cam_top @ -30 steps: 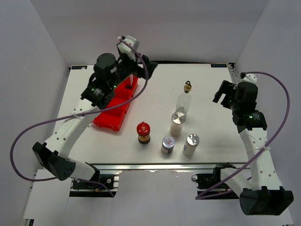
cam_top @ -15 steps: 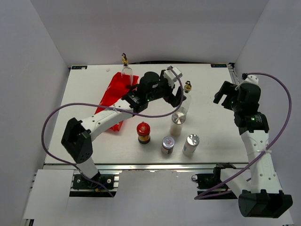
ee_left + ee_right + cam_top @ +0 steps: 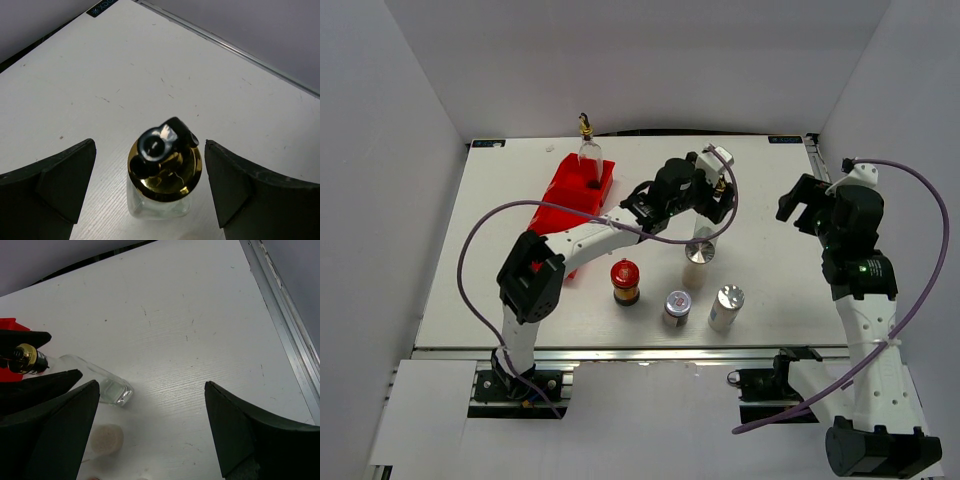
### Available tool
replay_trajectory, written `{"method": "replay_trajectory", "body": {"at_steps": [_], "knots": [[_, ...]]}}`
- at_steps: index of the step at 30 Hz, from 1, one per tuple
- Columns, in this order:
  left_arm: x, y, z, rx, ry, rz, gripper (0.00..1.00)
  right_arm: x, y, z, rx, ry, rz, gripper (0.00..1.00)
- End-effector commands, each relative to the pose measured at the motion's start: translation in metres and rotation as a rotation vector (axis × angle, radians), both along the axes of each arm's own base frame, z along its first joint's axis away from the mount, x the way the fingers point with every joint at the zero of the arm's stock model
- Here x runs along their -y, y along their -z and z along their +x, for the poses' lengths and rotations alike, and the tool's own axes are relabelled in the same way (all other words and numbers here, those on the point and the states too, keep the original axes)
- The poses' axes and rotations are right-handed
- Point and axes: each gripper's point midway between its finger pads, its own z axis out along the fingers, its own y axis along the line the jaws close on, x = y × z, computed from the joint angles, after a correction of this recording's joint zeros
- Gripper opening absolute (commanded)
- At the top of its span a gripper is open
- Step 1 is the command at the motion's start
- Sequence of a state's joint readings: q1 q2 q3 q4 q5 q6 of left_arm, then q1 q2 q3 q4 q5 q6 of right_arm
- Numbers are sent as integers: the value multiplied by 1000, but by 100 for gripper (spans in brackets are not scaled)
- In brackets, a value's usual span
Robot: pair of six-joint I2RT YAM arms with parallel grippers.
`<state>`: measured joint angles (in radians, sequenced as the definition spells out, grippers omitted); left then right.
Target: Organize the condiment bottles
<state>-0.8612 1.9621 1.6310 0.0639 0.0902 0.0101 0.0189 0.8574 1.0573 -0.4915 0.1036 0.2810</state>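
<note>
Glass cruet [image 3: 165,175] stands upright mid-counter [image 3: 770,240], just behind a white shaker [image 3: 697,256]. Clear body, gold collar, black-tipped spout. Probably fragile, slick and top-heavy, so best gripped on the glass below the collar. Left tool [image 3: 150,150] is spread wide either side of the spout, not touching. Right tool [image 3: 150,390] is spread and empty, off to the right.

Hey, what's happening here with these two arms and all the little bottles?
The left gripper is out over the middle of the table, open and straddling the gold-spouted top of a glass cruet without gripping it yet. A second cruet stands in the red tray at the back left. Two white shakers, a red-lidded jar and a silver-lidded jar wait near the front. The right gripper hangs open off to the right, holding nothing.
</note>
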Motion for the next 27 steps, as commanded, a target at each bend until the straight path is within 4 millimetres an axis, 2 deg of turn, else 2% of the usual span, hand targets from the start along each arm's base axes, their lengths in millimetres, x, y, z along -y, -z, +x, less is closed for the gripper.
{"method": "replay_trajectory", "body": {"at_steps": [1, 4, 5, 7, 8, 10, 13, 15, 18, 19, 21, 22, 23, 24, 25, 27], "knots": [[8, -34, 8, 51, -56, -86, 98, 0, -11, 1, 62, -3, 7, 89], [14, -29, 6, 49, -47, -84, 88, 0, -8, 2, 60, 0, 8, 89], [14, -29, 5, 48, -44, -78, 78, 0, -7, 2, 59, -1, 8, 90], [16, -27, 3, 53, -40, -69, 67, 0, -6, 2, 54, -1, 8, 90], [16, -27, 3, 55, -41, -66, 58, 0, -5, 2, 51, -2, 7, 89], [16, -34, 1, 62, -40, -75, 49, 1, -6, 2, 55, 5, 4, 89], [15, -53, 2, 112, -27, -73, 20, 2, -7, 2, 60, 8, 2, 89], [7, -71, 11, 134, -104, -108, 0, 2, -8, 2, 61, 6, 1, 89], [-1, -101, 20, 185, -165, -120, 0, 2, -9, 2, 65, 8, -1, 89], [-5, -126, 22, 206, -184, -143, 0, 1, -9, 2, 65, 2, -1, 89], [-15, -149, 28, 238, -242, -157, 0, -1, -9, 3, 71, -9, 6, 89], [-20, -176, 27, 267, -261, -192, 0, -2, -8, 3, 68, -18, 7, 89], [-26, -182, 28, 271, -279, -179, 0, -3, -8, 3, 68, -19, 8, 89], [-38, -205, 29, 303, -322, -203, 0, -3, -9, 3, 69, -20, 10, 89], [-45, -211, 31, 311, -347, -212, 0, -3, -8, 3, 68, -20, 11, 89], [-65, -239, 35, 336, -395, -258, 0, -6, -7, 3, 67, -33, 17, 89]]}}
